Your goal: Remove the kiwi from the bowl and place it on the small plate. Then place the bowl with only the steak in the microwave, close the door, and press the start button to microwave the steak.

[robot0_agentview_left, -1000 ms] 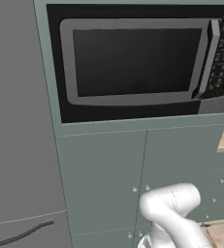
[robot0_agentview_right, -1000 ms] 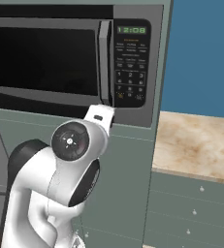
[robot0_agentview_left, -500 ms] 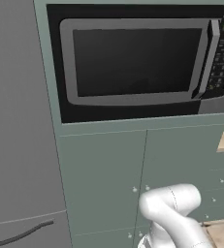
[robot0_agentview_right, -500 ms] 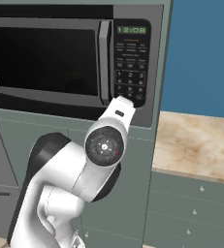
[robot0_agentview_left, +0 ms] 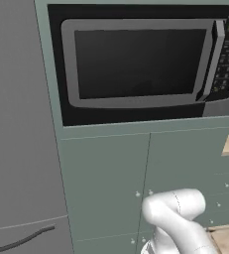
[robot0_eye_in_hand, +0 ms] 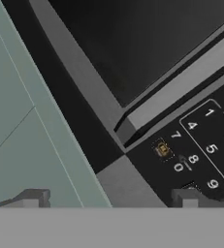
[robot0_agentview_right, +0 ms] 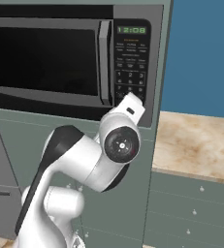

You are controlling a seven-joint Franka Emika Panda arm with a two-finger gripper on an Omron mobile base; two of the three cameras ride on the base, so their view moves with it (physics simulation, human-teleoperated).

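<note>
Close ahead of the gripper (robot0_eye_in_hand: 108, 198) sits the microwave (robot0_agentview_right: 74, 63), its door (robot0_agentview_left: 136, 64) shut — the handle's (robot0_eye_in_hand: 181, 92) lower end and the keypad (robot0_eye_in_hand: 205, 145) lie just beyond the fingertips (robot0_eye_in_hand: 184, 197). Jaws stand wide apart, holding nothing.

The microwave (robot0_agentview_left: 145, 64), grey and built into the cabinet wall, has its door (robot0_agentview_left: 136, 67) shut; the door's dark glass window sits left of the vertical bar handle (robot0_agentview_right: 104, 63) and black keypad (robot0_agentview_right: 130, 63).
</note>
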